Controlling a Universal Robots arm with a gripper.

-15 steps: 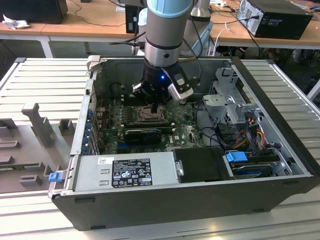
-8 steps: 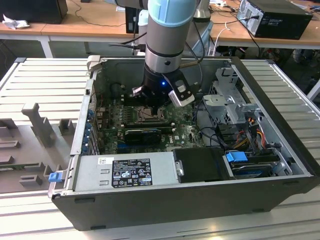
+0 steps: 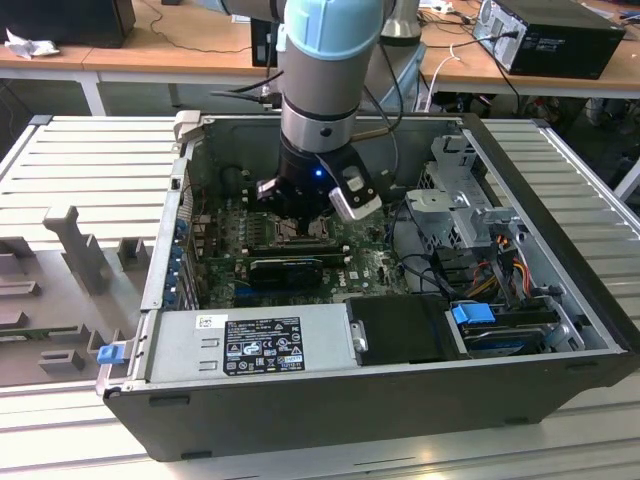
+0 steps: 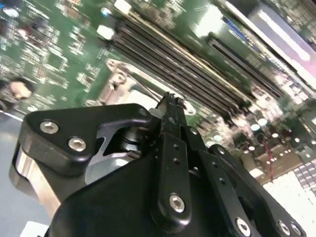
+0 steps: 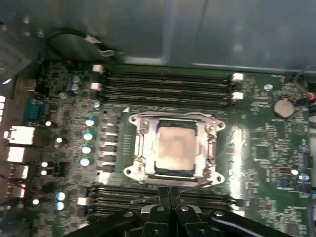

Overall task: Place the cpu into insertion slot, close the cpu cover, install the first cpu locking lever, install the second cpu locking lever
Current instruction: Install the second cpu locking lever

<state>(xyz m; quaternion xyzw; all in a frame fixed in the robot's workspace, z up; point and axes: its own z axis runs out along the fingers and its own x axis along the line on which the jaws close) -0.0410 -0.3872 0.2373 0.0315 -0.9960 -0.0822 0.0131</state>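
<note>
We see the arm reaching straight down into an open computer case that lies on a ribbed grey worktop. Its claw hangs low over the green motherboard, close to the long black memory slots. A labelled power supply sits along the near wall, and a drive cage with a blue tab fills the exterior view's right.
</note>
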